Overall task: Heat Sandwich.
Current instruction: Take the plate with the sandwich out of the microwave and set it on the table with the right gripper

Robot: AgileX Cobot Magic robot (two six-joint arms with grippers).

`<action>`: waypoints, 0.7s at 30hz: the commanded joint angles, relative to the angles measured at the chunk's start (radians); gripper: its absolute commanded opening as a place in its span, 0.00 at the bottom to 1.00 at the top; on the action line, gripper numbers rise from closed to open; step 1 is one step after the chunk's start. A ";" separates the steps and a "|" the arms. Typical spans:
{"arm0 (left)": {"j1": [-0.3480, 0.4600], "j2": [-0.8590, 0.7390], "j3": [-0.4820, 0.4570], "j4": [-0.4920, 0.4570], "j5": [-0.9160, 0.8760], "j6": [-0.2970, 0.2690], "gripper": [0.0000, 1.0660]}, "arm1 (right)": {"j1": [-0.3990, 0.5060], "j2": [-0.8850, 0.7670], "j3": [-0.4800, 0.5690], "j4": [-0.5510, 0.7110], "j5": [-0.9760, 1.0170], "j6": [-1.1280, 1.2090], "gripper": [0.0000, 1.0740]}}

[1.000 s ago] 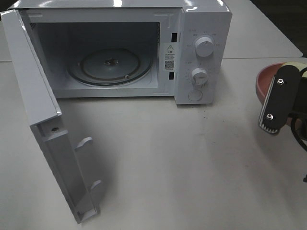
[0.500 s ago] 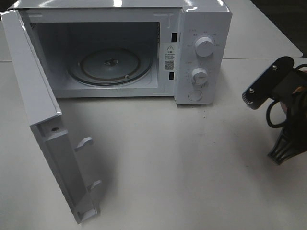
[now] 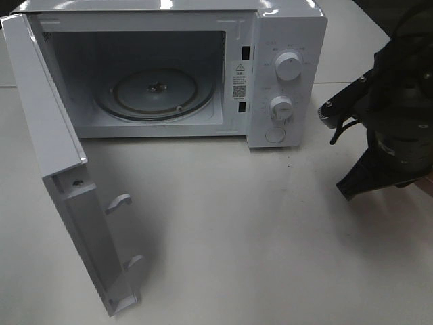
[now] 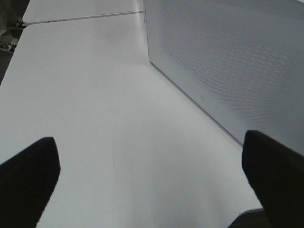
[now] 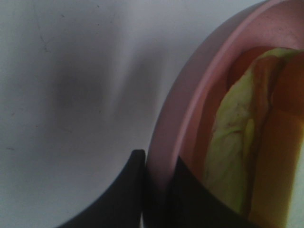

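Overhead view first: the microwave (image 3: 183, 68) sits with its door (image 3: 67, 176) swung wide open, and the glass turntable (image 3: 154, 91) inside is bare, so nothing is in the oven yet. The right arm hangs over the table to the right of the microwave, near the dial panel, and its bulk hides whatever it carries from this angle. My read is we're at the carry-in step: plate picked up, not yet loaded.

Left wrist view: the left gripper (image 4: 152, 175) is spread wide and holding nothing, parked just beside the microwave's perforated side wall (image 4: 228, 61) over the bare table (image 4: 85, 95).

Right wrist view: this one tells the story. The right gripper (image 5: 154, 190) is pinched onto the rim of the pink plate (image 5: 190, 109), one finger outside the rim and one inside. The sandwich (image 5: 247, 142) lies on that plate, yellow-green and orange filling showing; the bread itself I can barely make out.

Next move, I'd guess: swing the plate left, keep it level so the sandwich doesn't slide, clear the door frame and set it centred on the turntable.
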 commanded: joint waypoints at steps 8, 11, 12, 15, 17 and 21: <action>0.003 -0.024 0.000 -0.004 -0.006 -0.001 0.97 | -0.113 0.108 -0.034 -0.039 -0.018 0.034 0.01; 0.003 -0.024 0.000 -0.004 -0.006 -0.001 0.97 | -0.128 0.123 -0.034 -0.047 -0.033 0.049 0.01; 0.003 -0.024 0.000 -0.004 -0.006 -0.001 0.97 | -0.139 0.138 -0.034 -0.061 -0.054 0.072 0.01; 0.003 -0.024 0.000 -0.004 -0.006 -0.001 0.97 | -0.147 0.153 -0.034 -0.075 -0.071 0.092 0.01; 0.003 -0.024 0.000 -0.004 -0.006 -0.001 0.97 | -0.150 0.184 -0.034 -0.087 -0.086 0.123 0.01; 0.003 -0.024 0.000 -0.004 -0.006 -0.001 0.97 | -0.150 0.226 -0.034 -0.100 -0.132 0.165 0.01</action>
